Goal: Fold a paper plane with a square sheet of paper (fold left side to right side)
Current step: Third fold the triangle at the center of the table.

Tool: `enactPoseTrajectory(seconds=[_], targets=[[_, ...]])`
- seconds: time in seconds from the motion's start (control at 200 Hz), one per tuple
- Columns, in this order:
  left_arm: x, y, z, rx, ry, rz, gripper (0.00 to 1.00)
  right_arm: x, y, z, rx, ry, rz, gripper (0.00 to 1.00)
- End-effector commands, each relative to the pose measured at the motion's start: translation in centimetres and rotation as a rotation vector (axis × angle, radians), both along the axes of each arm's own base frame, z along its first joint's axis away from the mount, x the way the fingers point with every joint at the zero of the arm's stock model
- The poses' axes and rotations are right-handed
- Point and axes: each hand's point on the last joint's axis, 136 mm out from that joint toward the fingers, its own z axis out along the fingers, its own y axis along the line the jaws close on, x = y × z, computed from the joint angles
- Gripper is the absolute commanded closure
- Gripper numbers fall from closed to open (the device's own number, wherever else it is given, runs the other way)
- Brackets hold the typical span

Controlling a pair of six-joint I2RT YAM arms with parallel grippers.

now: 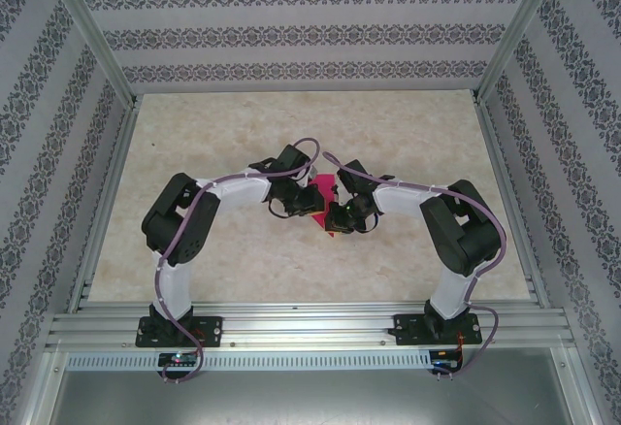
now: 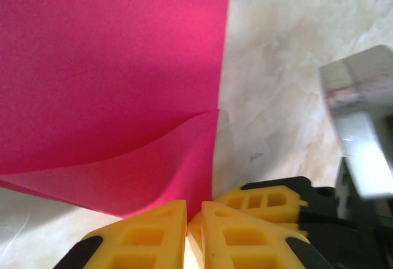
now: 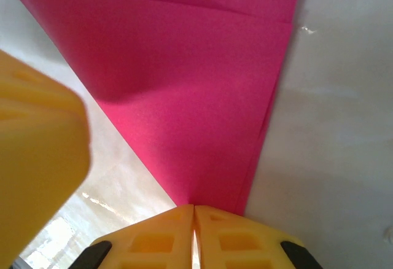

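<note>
Noted beige marbled tabletop (image 1: 291, 124), with some glare beside the paper in the right wrist view. Boxed in on three sides by wallpaper (image 1: 291, 32) in striped ornamental bands; edged with aluminium rails (image 1: 310, 328) along the near side. Found pink paper (image 1: 323, 200) mid-table between both arms' tips, folded in layers, one flap curling up off the surface. Logged left gripper (image 2: 193, 210) empty, hovering just above the paper; right gripper (image 3: 194, 210) closed tight on a pointed tip of the same sheet.
</note>
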Motion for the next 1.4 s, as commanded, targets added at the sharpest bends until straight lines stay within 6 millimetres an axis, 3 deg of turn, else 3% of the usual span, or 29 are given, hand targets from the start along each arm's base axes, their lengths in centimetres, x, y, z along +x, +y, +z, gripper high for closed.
enactPoseTrajectory(seconds=[0.0, 0.205, 0.54, 0.704, 1.069, 1.394], targets=[[-0.3, -1.3, -0.7, -0.028, 0.006, -0.006, 0.84, -2.5, -2.8, -2.6, -0.141, 0.088, -0.011, 0.89], [-1.2, -2.2, -1.7, -0.066, 0.042, -0.009, 0.84, -2.6, -2.9, -2.7, -0.145, 0.091, -0.012, 0.89], [-1.7, 0.7, -4.3, 0.100, 0.038, 0.013, 0.84, -2.9, -3.5, -3.1, -0.183, 0.100, -0.009, 0.89], [-1.3, 0.8, -4.9, 0.108, 0.050, 0.022, 0.83, -3.5, -4.7, -3.5, -0.226, 0.104, -0.025, 0.89], [0.0, 2.0, -4.5, 0.153, 0.019, 0.049, 0.81, -3.9, -4.8, -3.7, -0.243, 0.126, -0.020, 0.89], [1.3, 1.8, -4.9, 0.166, 0.017, 0.047, 0.80, -3.8, -4.7, -4.2, -0.247, 0.136, -0.001, 0.89]])
